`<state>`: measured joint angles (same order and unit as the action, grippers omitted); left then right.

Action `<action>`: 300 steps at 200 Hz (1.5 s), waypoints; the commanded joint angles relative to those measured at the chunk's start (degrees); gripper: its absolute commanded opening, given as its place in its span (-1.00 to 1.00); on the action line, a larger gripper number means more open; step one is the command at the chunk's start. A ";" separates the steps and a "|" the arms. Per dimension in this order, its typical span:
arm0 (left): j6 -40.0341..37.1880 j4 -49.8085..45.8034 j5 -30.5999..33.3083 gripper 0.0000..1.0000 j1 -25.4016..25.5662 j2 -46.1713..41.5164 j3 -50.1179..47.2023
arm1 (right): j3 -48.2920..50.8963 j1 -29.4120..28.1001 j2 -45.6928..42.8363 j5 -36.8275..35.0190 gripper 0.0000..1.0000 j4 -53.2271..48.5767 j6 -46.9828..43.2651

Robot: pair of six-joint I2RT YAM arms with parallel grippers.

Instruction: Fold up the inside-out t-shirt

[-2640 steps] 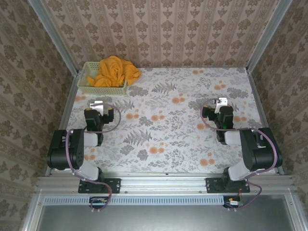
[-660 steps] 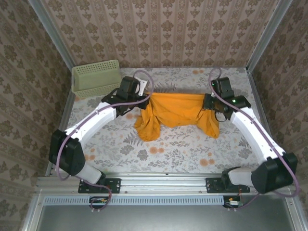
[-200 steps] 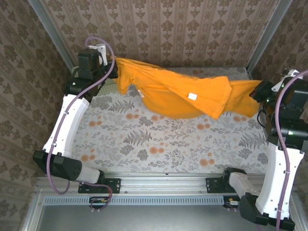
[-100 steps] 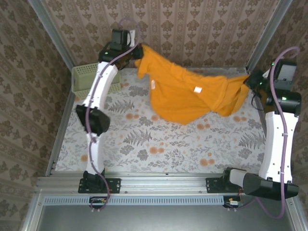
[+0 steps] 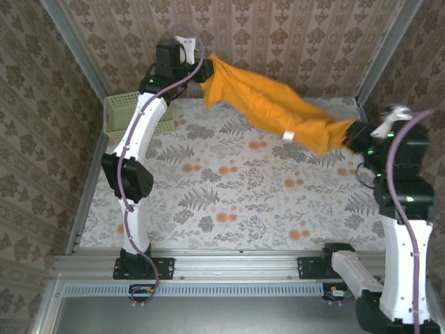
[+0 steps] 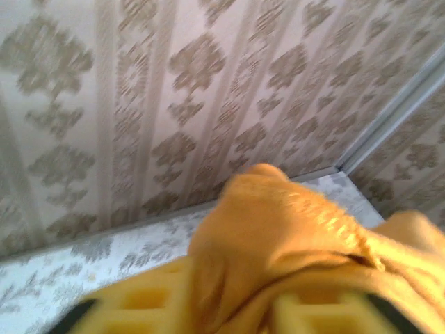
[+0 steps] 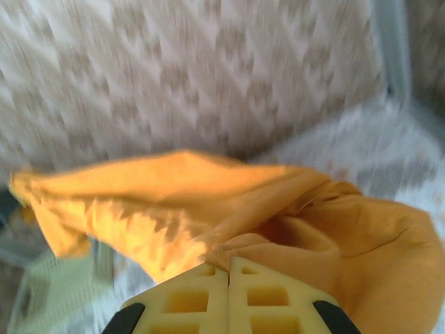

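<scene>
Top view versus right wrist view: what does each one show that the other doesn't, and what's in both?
Top view: the shirt strung through the air from the left gripper up by the back wall to the right gripper, with a small white tag on it. Right wrist view: a close-up of the right gripper's yellow fingers shut together, pinching the shirt's edge. Both: the orange shirt, the patterned wall, the flowered table and, blurred in the wrist view, what looks like the green basket.
</scene>
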<state>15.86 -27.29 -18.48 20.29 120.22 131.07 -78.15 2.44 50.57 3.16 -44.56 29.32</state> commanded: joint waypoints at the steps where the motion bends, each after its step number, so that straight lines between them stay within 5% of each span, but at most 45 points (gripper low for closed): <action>1: -3.30 -12.78 12.24 0.20 -0.91 3.16 -2.75 | 12.42 -10.22 0.85 -3.91 -1.00 0.49 0.69; 22: 1.79 -21.49 20.00 0.35 -1.29 2.45 -7.87 | 23.78 -20.36 2.21 -7.60 -1.00 5.01 5.92; 40: 4.87 -14.81 20.89 0.46 1.43 -6.00 -24.48 | 29.38 -25.03 4.80 -9.77 -1.00 7.83 9.78; 96: 9.13 11.05 15.73 0.69 24.25 -22.90 -59.04 | 29.56 -26.45 7.24 -15.79 -1.00 5.95 10.30; 150: 10.35 25.20 9.39 0.80 37.29 -17.45 -62.87 | 31.83 -26.26 4.96 -19.53 -1.00 3.24 13.45; 222: 10.77 25.63 4.96 0.80 40.37 -7.81 -57.74 | 30.53 -26.26 5.18 -19.10 -1.00 5.54 13.83; 251: 11.70 22.72 8.27 0.47 39.56 -6.94 -57.69 | 29.81 -26.30 5.66 -20.52 -1.00 4.93 13.07; 300: 11.96 22.77 15.13 -1.00 33.23 -15.94 -66.72 | 31.45 -26.29 8.07 -19.54 -1.00 5.85 11.22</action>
<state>27.94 -3.40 -8.43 57.41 111.46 68.62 -47.03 -23.68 57.17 -15.94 -39.55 41.95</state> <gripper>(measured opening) 0.119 0.065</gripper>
